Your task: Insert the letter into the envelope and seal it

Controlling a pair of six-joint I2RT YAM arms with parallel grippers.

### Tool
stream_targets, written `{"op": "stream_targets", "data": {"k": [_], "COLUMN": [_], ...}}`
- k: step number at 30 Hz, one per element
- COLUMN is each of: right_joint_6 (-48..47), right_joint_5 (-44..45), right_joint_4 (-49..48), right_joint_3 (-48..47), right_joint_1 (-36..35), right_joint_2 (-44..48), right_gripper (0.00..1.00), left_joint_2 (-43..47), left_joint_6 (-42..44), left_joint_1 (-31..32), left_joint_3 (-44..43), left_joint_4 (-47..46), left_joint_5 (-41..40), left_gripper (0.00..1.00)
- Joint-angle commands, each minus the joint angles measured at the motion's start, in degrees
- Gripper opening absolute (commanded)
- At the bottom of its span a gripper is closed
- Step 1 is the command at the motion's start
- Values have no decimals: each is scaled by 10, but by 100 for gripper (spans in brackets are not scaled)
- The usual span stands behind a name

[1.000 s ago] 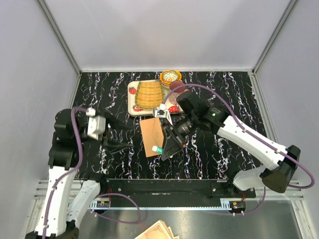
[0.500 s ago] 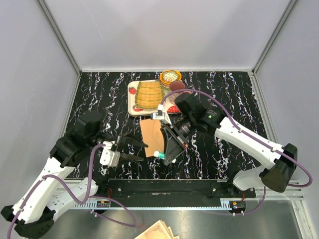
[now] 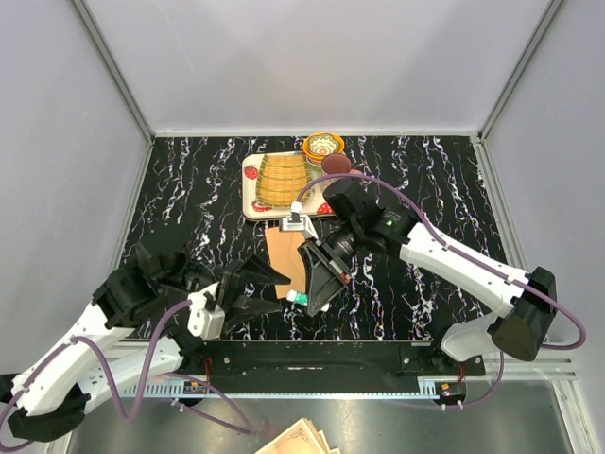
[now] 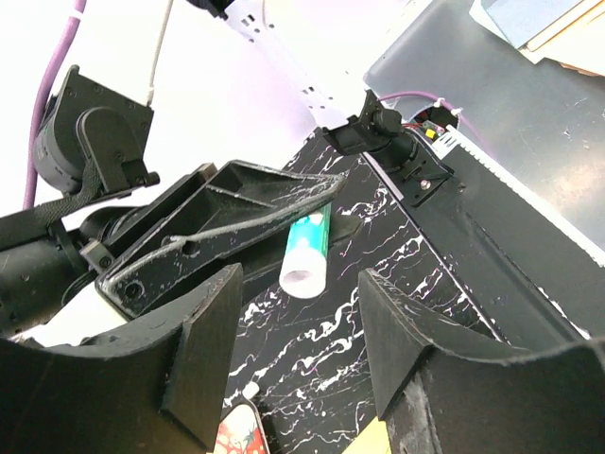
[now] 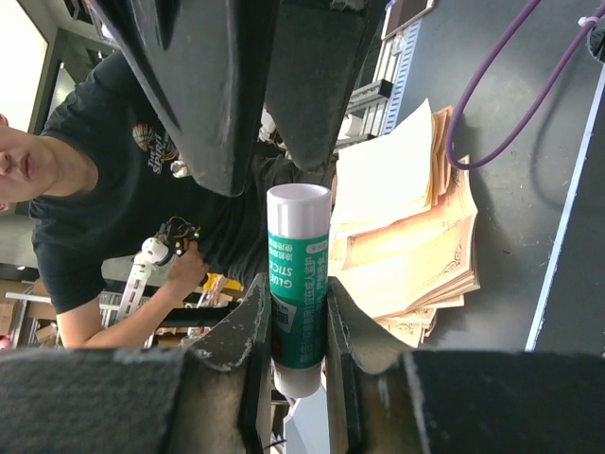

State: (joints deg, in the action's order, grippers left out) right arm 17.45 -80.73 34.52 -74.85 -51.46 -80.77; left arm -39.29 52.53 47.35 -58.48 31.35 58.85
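The orange-tan envelope (image 3: 285,252) lies flat on the black marbled table (image 3: 189,189), just in front of the tray. The letter is out of view. My right gripper (image 3: 304,295) is shut on a green and white glue stick (image 3: 298,296) over the envelope's near end. The stick (image 5: 298,274) sits clamped between the right fingers (image 5: 241,331), white cap outward. My left gripper (image 3: 269,289) is open and points at that cap from the left. In the left wrist view the stick (image 4: 307,253) hangs just beyond the spread left gripper (image 4: 307,355), apart from both fingers.
A patterned tray (image 3: 250,189) with a yellow striped object (image 3: 282,178) stands behind the envelope. A small bowl (image 3: 323,145) and a brown disc (image 3: 337,164) sit at its right. A stack of ornate-edged beige paper (image 3: 301,439) lies below the table's near edge.
The left arm swung down from the left side to the near middle, bringing its gripper up to the glue stick's cap. The right arm shifted slightly left, still holding the stick.
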Motion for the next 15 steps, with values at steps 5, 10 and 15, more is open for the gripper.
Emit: {"op": "stream_targets", "data": {"k": [5, 10, 15], "right_joint_6": [17, 19, 21], "right_joint_5": [-26, -30, -27], "right_joint_4": [-23, -25, -25], "right_joint_3": [-9, -8, -13], "right_joint_1": [-14, -19, -19], "right_joint_2": [1, 0, 1], "right_gripper": [0, 0, 0], "left_joint_2": [-23, -30, -35], "left_joint_6": [35, 35, 17], "left_joint_1": [49, 70, 77], "left_joint_3": [-13, -16, -25], "left_joint_4": [-28, -25, -9], "left_joint_5": [-29, -47, -59], "left_gripper": [54, 45, 22]}}
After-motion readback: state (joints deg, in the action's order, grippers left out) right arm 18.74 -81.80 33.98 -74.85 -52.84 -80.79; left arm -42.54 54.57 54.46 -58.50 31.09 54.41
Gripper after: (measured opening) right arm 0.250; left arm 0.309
